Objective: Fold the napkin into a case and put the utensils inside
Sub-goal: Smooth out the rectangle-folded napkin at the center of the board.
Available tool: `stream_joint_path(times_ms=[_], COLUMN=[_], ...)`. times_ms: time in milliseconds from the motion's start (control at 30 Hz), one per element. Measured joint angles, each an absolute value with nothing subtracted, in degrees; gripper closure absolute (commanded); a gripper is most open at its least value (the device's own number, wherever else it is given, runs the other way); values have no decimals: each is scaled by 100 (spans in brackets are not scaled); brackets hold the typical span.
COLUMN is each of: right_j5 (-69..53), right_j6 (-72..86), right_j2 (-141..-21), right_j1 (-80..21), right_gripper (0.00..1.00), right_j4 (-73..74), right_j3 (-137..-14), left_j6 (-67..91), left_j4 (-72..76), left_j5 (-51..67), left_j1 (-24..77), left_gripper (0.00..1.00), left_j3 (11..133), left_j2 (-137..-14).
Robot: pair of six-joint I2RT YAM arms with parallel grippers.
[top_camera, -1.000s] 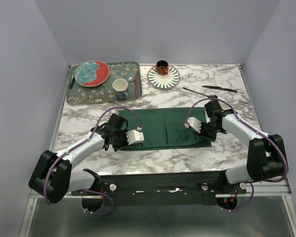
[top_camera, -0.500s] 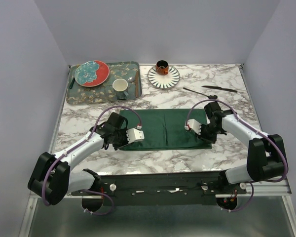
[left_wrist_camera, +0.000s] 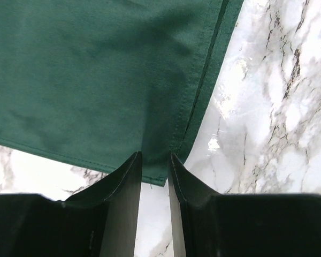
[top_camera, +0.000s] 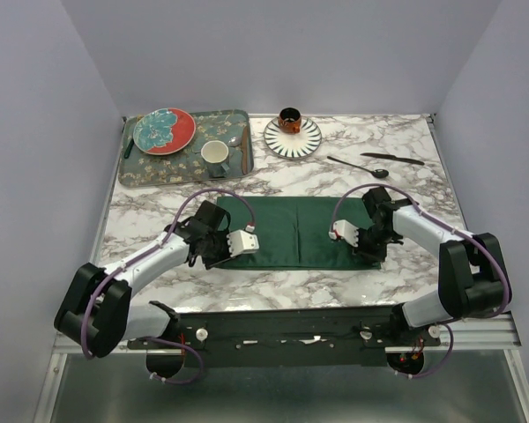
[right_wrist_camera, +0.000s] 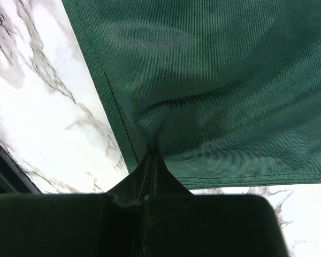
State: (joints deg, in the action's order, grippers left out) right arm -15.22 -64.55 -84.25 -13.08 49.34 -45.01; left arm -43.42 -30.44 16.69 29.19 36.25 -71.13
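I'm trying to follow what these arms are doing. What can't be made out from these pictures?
- Whether the left gripper really pinches the napkin: left wrist view, its jaws stand slightly apart at the cloth's corner.
- The napkin's corner inside the right gripper: right wrist view, the shut jaws cover it.

Bare table (top_camera: 282, 183) runs as an open strip between the napkin (top_camera: 295, 231) and the back row. That row holds a tray (top_camera: 187, 171) with plate (top_camera: 163, 130) and mug (top_camera: 215, 157) at left, a striped plate (top_camera: 307, 141) with cup (top_camera: 290, 117) in the middle, and the utensils (top_camera: 392, 159) at right. The left arm (top_camera: 150, 260) and right arm (top_camera: 423, 229) block the napkin's near corners, cables (top_camera: 213, 192) arching over its ends. Its middle lies open from above.
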Motion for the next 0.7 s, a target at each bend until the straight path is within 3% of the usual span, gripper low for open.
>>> stream_joint_path(times_ms=[200,433,700], right_j5=[-1492,-1479,-1474], right_j6=[-6464,-6471,-6576], right_j2=[-8425,-8434,-8329], right_j1=[-1308,-1308,-1308], right_gripper=[99,99,99], right_j4=[4936,4991,5271], right_j3=[-4504,-4541,-4713], left_j6=[-4344,-4386,-4416], left_j4=[-3011,-3011,-3291], left_j5=[1664,1660,1669], left_j1=[2952,3050,3052], left_gripper=[64,87,91], left_j3=[3625,3625,3693], left_j2=[-7349,-7373,-7107])
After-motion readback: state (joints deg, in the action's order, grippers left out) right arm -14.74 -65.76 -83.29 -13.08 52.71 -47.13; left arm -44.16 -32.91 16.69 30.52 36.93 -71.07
